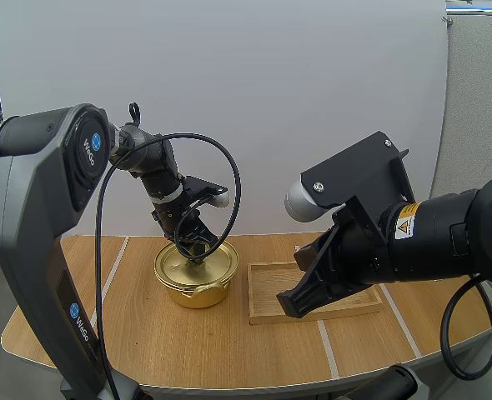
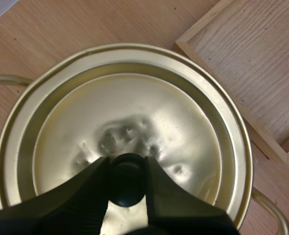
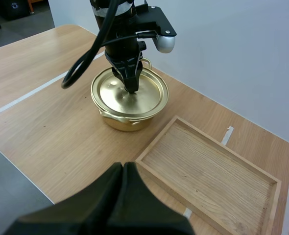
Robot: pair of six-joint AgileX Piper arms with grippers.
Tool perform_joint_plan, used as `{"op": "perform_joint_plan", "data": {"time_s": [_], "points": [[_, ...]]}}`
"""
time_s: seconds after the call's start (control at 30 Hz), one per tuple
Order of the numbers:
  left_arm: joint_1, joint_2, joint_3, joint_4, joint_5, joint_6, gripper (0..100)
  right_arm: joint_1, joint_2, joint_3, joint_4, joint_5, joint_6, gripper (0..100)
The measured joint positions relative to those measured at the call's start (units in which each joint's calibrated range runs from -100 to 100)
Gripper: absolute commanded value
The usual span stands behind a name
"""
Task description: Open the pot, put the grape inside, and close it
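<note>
Right gripper clenched empty above near edge of tray. Left gripper grasping knob of lid, lid seated on pot; tray at pot's 3 o'clock.

Glossy gold-toned metal lid, matt grainy wooden tray

A light wooden table with a rounded front edge is lying beneath the 2 pairs of jaws, those of the left gripper and the right gripper. White tape lines are crossing its top to either side of them. Beyond the jaws a plain white wall is standing evenly lit, with a grey partition adjoining it. Grey floor is showing past the table's edge.
</note>
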Motion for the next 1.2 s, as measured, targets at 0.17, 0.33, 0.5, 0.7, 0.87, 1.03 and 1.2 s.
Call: {"op": "perform_joint_plan", "data": {"time_s": [0.17, 0.33, 0.5, 0.7, 0.87, 1.03, 1.2], "points": [[0.00, 0.00, 0.00, 0.00, 0.00, 0.00, 84, 0.00, 0.00, 0.00, 0.00, 0.00, 0.00, 0], [0.00, 0.25, 0.00, 0.12, 0.59, 0.09, 100, 0.00, 0.00, 0.00, 0.00, 0.00, 0.00, 0], [0.00, 0.25, -0.82, 0.12, 1.70, 0.09, 100, 0.00, 0.00, 0.00, 0.00, 0.00, 0.00, 0], [0.00, -0.30, -2.75, 0.12, 3.54, 0.09, 100, 0.00, 0.00, 0.00, 0.00, 0.00, 0.00, 0], [0.00, -6.09, -8.99, 0.12, 12.16, 0.09, 100, 0.00, 0.00, 0.00, 0.11, 0.00, 0.00, 0], [0.00, -13.50, -13.24, 0.12, 16.46, 0.09, 100, 0.00, 0.00, 0.00, 0.11, 0.00, 0.00, 0], [0.00, -19.66, -15.91, 0.12, 16.81, 0.09, 100, 0.00, 0.00, 0.00, 0.11, 0.00, 0.00, 0]]}}
